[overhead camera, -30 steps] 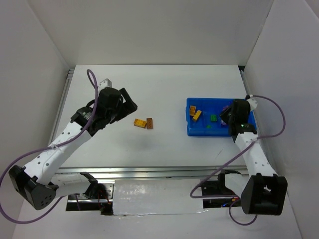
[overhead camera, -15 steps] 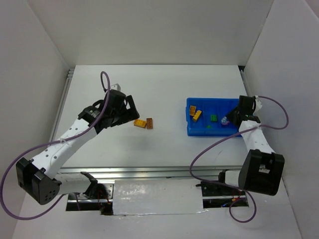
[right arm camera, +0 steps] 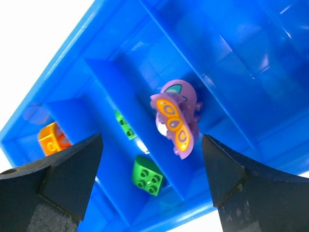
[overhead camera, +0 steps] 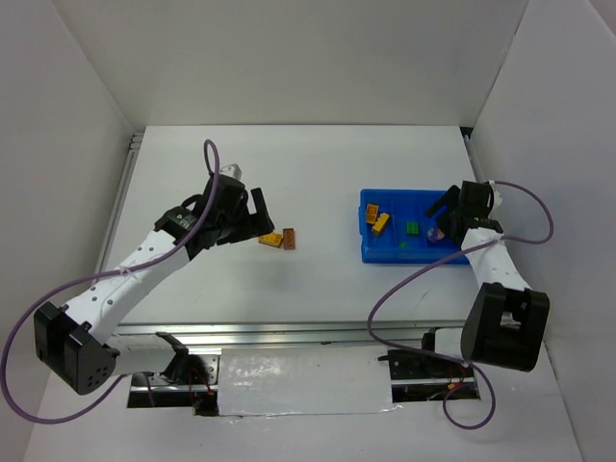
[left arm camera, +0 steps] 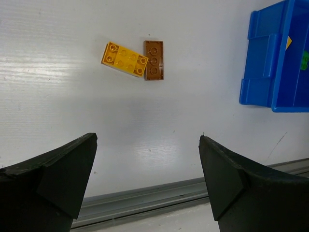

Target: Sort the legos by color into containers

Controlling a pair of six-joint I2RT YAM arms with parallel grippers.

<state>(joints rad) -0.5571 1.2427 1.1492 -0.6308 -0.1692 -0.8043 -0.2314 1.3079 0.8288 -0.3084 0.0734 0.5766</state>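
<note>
A yellow lego [left arm camera: 124, 59] and a brown lego [left arm camera: 154, 60] lie side by side on the white table, ahead of my left gripper [left arm camera: 147, 139], which is open and holds nothing. From above, that left gripper [overhead camera: 248, 218] hovers just left of the yellow lego [overhead camera: 269, 238] and the brown lego [overhead camera: 288, 239]. My right gripper [right arm camera: 152, 139] hangs open over the blue tray [right arm camera: 106, 96]. Between its jaws a purple butterfly lego [right arm camera: 176, 118] rests tilted in a compartment, touching neither finger. Two green legos [right arm camera: 148, 175] sit in the neighbouring compartment, and an orange lego [right arm camera: 53, 139] sits further along.
The blue tray [overhead camera: 371, 252] sits at the right of the table, close to the right wall. Two orange-yellow bricks [overhead camera: 379, 220] lie in its left compartment. A metal rail [left arm camera: 145, 200] runs along the table's near edge. White walls enclose the table on three sides.
My right gripper has opened and let go of the purple lego, which now lies in the tray. The left arm has reached right, towards the yellow and brown legos.
</note>
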